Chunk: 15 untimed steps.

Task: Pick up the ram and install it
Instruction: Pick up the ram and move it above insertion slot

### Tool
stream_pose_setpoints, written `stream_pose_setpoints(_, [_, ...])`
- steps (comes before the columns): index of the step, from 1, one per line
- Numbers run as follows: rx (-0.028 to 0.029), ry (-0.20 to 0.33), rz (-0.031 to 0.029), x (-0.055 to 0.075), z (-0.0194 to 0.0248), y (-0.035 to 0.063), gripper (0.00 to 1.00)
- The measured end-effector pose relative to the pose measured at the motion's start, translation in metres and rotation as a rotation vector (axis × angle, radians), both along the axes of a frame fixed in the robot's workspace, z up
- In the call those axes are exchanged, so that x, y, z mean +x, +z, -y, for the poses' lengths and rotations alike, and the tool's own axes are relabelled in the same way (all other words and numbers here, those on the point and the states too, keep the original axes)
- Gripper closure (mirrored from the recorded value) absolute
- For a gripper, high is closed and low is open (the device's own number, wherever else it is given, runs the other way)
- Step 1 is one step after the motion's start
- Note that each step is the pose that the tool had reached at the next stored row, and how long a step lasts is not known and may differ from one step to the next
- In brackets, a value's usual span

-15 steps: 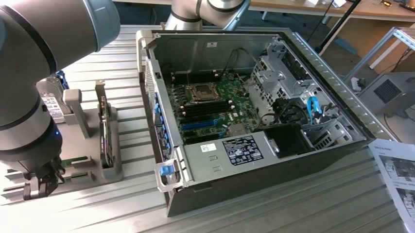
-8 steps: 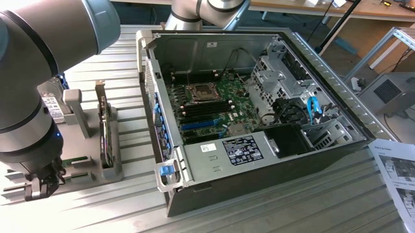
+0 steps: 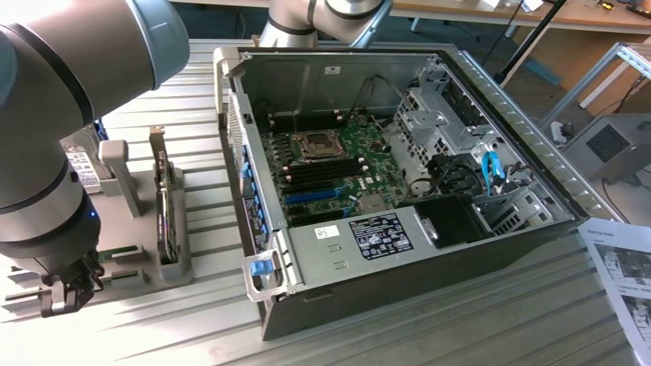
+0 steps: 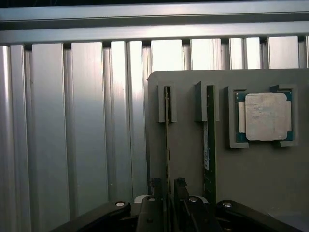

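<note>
Straddling the middle of the ram (image 4: 167, 140): gripper (image 4: 167, 188) open, one finger each side, not clamped as far as I can see. Ram stands on edge in the slot nearest the holder's (image 4: 186, 150) edge, long axis running straight out between the fingers, parallel to that edge; green card (image 4: 209, 145) just beside

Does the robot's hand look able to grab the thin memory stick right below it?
Probably yes. The memory stick stands on edge in its grey holder with nothing over it, and the open fingers sit one on each side of it.
</note>
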<state>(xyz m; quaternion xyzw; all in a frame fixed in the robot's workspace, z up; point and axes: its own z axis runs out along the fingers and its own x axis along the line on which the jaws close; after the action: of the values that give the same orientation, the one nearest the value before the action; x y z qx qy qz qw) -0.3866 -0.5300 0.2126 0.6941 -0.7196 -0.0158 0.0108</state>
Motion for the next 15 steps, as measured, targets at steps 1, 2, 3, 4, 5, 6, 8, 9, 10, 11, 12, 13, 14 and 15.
stream_pose_setpoints(1, [0.0,0.0,-0.0001,0.0,0.0,0.0,0.76])
stream_pose_setpoints(2, [-0.0001,0.0,-0.0001,0.0,0.0,0.0,0.76])
stream_pose_setpoints(3, [-0.0001,0.0,-0.0001,0.0,0.0,0.0,0.76])
stream_pose_setpoints(4, [0.0,0.0,0.0,0.0,0.0,-0.0001,0.76])
stream_pose_setpoints(5, [0.0,0.0,0.0001,0.0,0.0,-0.0003,0.76])
stream_pose_setpoints(6, [0.0003,0.0,0.0003,0.0,0.0,-0.0008,0.76])
stream_pose_setpoints(8, [0.0001,0.0,0.0001,0.0,0.0,-0.0016,0.76])
stream_pose_setpoints(9, [0.0,0.0,0.0,0.0,0.0,-0.0018,0.76])
stream_pose_setpoints(10, [0.0,0.0,0.0,0.0001,-0.0001,-0.0021,0.76])
stream_pose_setpoints(11, [0.0001,0.0,0.0001,0.0,-0.0002,-0.0023,0.76])
stream_pose_setpoints(12, [0.0001,0.0,0.0002,0.0,-0.0005,-0.0028,0.76])
stream_pose_setpoints(13, [0.0003,0.0,0.0003,0.0,-0.0009,-0.003,0.76])
stream_pose_setpoints(14, [0.0002,0.0,0.0003,0.0,-0.0013,-0.003,0.76])
stream_pose_setpoints(15, [0.0002,0.0,0.0001,0.0,-0.0014,-0.003,0.76])
